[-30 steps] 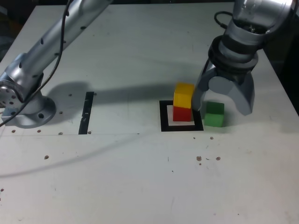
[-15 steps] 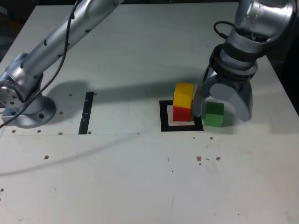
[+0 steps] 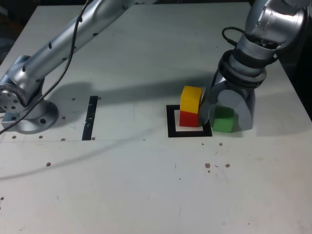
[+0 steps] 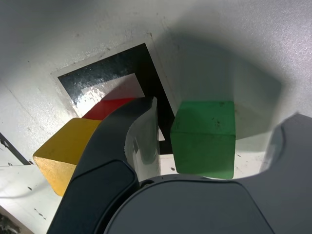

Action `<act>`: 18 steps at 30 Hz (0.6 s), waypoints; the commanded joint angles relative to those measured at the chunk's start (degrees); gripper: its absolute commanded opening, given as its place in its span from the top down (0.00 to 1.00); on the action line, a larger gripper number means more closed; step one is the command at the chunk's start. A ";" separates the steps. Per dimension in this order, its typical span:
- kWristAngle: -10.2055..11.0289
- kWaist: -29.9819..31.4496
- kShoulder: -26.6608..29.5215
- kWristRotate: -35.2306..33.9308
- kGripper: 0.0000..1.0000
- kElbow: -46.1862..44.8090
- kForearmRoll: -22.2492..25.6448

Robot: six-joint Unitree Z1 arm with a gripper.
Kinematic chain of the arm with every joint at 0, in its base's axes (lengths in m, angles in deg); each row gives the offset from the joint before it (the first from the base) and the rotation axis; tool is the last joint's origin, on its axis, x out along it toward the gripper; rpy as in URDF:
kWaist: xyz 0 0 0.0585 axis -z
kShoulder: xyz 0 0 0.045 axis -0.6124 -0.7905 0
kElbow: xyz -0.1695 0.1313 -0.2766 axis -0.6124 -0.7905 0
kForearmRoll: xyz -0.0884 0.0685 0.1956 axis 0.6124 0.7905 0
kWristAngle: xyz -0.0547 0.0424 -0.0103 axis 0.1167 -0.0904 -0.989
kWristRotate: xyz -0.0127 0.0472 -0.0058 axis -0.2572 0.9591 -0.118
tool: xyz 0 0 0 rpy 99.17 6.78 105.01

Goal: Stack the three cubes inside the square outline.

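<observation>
White matte tabletop [image 3: 146,185], speckled with small marks, narrow black tape strip [image 3: 91,117] on exterior view's left. Since a second ago the grey curved-finger gripper [image 3: 227,114] has dropped lower and its jaws narrowed around the small matte green cube [image 3: 224,119]; they straddle it, still partly open, contact not clear, cube still on table. Green cube sits just outside the glossy black tape square outline [image 3: 170,122], on exterior view's right. Inside outline: matte yellow cube [image 3: 190,99] stacked on matte red cube [image 3: 189,118], unmoved.
</observation>
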 commanded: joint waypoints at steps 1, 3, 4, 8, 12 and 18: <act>0.16 -0.07 -0.53 0.02 0.44 0.49 0.13; 0.15 -0.07 -0.78 -0.09 0.54 0.71 -0.10; 0.11 -0.07 -0.92 -0.14 0.58 0.81 -0.20; -0.07 -0.07 -1.38 -0.22 0.73 1.66 -0.32; -0.03 -0.07 -1.45 -0.22 0.82 2.18 -0.34; 1.25 0.02 -1.56 -0.20 0.86 2.20 -0.53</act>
